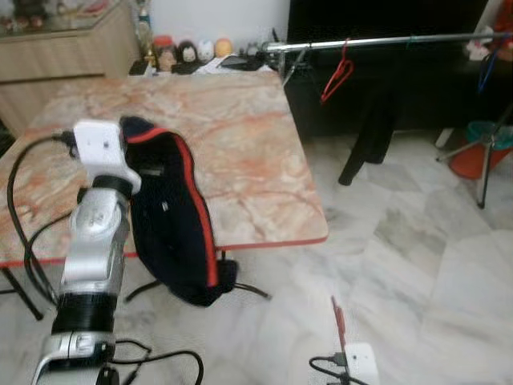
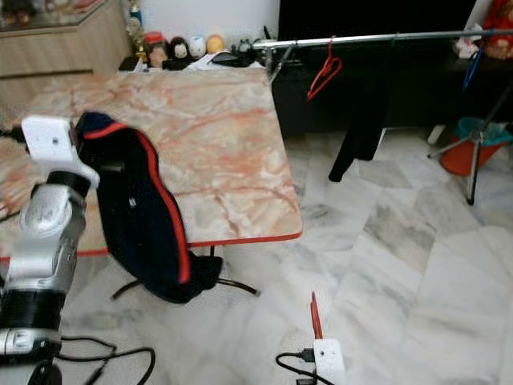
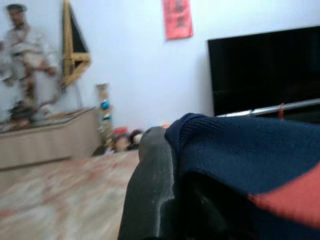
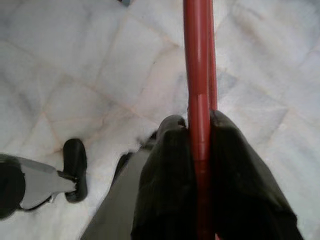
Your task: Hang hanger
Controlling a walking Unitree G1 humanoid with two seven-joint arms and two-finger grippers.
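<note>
The left gripper is raised over the near edge of the marble-topped table and carries a navy garment with red trim, which drapes over its fingers and hangs down past the table edge; the cloth hides the fingers, so how far they are open cannot be told. The right gripper, held low over the white marble floor, is closed on the red hanger, whose thin bar passes straight between the two black fingers. The metal clothes rail runs beyond the far corner of the table, well apart from both grippers, and already bears another red hanger and a dark hanging garment. The step in hand appears to be bringing hanger and garment together before the carry to the rail. To do it well, the right arm should lift the hanger to the garment's neck opening, keeping its grip firm so the slim bar does not twist, while the left holds the cloth off the table.
</note>
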